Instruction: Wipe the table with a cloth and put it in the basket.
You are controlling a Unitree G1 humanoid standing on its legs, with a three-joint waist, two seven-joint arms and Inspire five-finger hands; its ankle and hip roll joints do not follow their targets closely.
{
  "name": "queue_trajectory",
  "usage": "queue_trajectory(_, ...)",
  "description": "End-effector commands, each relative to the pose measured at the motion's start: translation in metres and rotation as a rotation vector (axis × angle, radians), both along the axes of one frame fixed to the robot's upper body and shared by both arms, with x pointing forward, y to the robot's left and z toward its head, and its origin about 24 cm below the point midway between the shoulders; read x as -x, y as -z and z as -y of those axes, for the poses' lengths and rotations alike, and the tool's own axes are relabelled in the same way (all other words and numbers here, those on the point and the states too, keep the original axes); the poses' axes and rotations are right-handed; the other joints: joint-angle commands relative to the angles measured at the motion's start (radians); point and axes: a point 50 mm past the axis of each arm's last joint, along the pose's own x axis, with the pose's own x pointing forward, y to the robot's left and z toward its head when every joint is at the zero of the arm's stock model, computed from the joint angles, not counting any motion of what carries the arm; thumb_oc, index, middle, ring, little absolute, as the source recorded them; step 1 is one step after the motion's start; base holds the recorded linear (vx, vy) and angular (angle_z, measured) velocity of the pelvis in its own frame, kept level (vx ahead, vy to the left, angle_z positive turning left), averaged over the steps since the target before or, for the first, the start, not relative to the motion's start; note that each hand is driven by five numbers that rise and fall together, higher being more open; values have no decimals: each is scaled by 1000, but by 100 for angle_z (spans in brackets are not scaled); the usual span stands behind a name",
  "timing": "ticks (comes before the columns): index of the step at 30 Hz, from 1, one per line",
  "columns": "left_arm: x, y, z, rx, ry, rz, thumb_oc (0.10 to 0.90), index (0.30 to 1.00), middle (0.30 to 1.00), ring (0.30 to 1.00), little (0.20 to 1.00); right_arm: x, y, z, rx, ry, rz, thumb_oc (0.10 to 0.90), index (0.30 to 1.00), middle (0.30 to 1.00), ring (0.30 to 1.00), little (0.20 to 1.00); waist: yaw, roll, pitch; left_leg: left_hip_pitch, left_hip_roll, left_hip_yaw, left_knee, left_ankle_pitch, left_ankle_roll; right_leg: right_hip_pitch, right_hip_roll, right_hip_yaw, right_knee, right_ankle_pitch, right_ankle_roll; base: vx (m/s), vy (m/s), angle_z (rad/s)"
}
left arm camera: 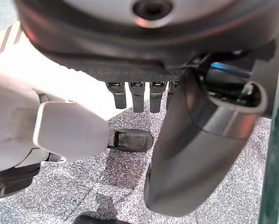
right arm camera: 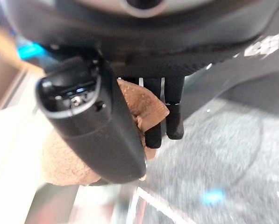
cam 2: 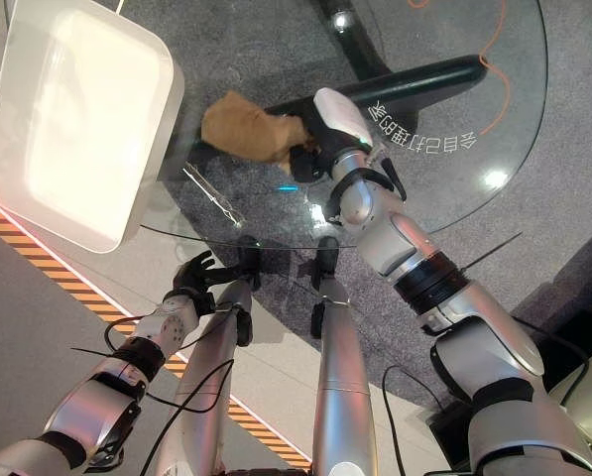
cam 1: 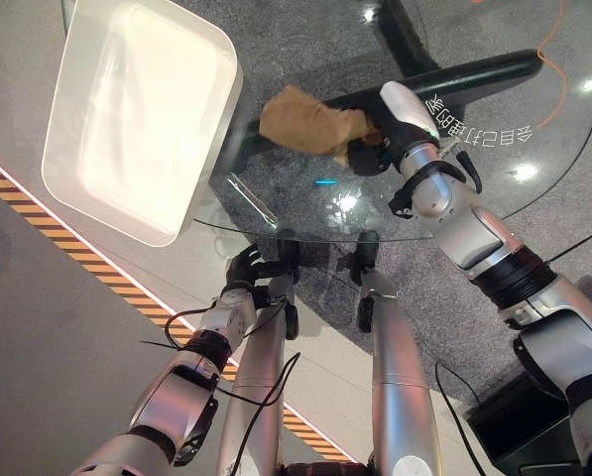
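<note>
- We have the right hand (cam 1: 395, 124) out over the glass table (cam 1: 533, 188), thumb and fingers closed on 1 end of the brown cloth (cam 1: 300, 121); the right wrist view shows cloth (right arm camera: 144, 107) bunched between thumb and fingers.
- The rest of the cloth hangs bunched above the glass toward the white basket (cam 1: 67, 188). We read that as a carrying hold: cloth up off the glass, enough pinched to lift.
- Basket sits at the table's left edge, partly overhanging it, just beside the cloth's free end, so we judge the drop-off is a short carry left.
- Left hand (cam 1: 248, 273) hangs low below the table edge, fingers loosely apart, holding nothing; likely parked clear of the carry.
- Our call: carrying step in progress, basket step not yet done.
- Risk: cloth slipping out of a 1-end pinch on lift.
</note>
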Motion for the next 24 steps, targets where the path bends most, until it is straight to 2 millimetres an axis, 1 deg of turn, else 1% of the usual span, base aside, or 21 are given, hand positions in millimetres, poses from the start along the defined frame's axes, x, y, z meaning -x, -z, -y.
queue_trajectory(1,20,24,-20,-42,-26,-44,800,900,900,900,900,36,-9,-57,21,-385,1,100,300,300,300,200,29,5,-23,12,-69,7,73,-114,5,4,53,-2,-62,20,56,1,-21,5)
queue_trajectory(5,23,26,-23,-52,-22,-42,800,900,900,900,900,39,-6,-56,31,-400,-11,100,300,300,300,200,35,2,-23,9,-69,4,70,-110,5,3,52,-10,-64,22,56,-1,-22,4)
queue_trajectory(12,24,27,-24,-56,-18,-41,800,900,900,900,900,38,-5,-53,26,-392,-13,100,300,300,300,200,37,2,-23,3,-67,4,71,-110,8,-4,51,-15,-62,22,54,3,-6,4)
queue_trajectory(15,25,27,-24,-57,-17,-42,800,900,900,900,900,37,-7,-49,-10,-364,19,100,300,300,300,200,37,2,-23,-1,-66,5,75,-111,9,-8,50,-17,-58,22,54,0,0,0)
queue_trajectory(17,25,28,-25,-56,-15,-42,800,900,900,900,900,35,-9,-46,-52,-334,52,100,300,300,300,200,37,4,-23,-2,-65,6,77,-112,10,-9,51,-17,-54,21,53,0,0,0)
queue_trajectory(18,25,28,-25,-54,-16,-42,800,900,900,900,900,32,-13,-39,-114,-282,111,100,300,300,300,200,35,6,-23,-3,-64,8,79,-113,11,-11,52,-15,-51,20,53,0,0,0)
queue_trajectory(22,26,30,-22,-46,-21,-45,800,900,900,900,900,26,-24,-23,-267,-144,265,100,300,300,300,200,29,12,-23,-6,-61,12,85,-118,13,-17,53,-9,-44,19,53,0,0,0)
queue_trajectory(23,26,30,-22,-45,-21,-46,800,900,900,900,900,26,-25,-21,-278,-130,275,100,300,300,300,200,29,12,-23,-6,-61,12,86,-118,13,-18,53,-8,-43,19,53,0,0,0)
queue_trajectory(24,25,30,-20,-39,-26,-48,800,900,900,900,900,25,-32,-13,-363,-70,359,100,300,300,300,200,25,15,-23,-9,-59,14,90,-122,14,-23,55,-3,-37,17,53,0,0,0)
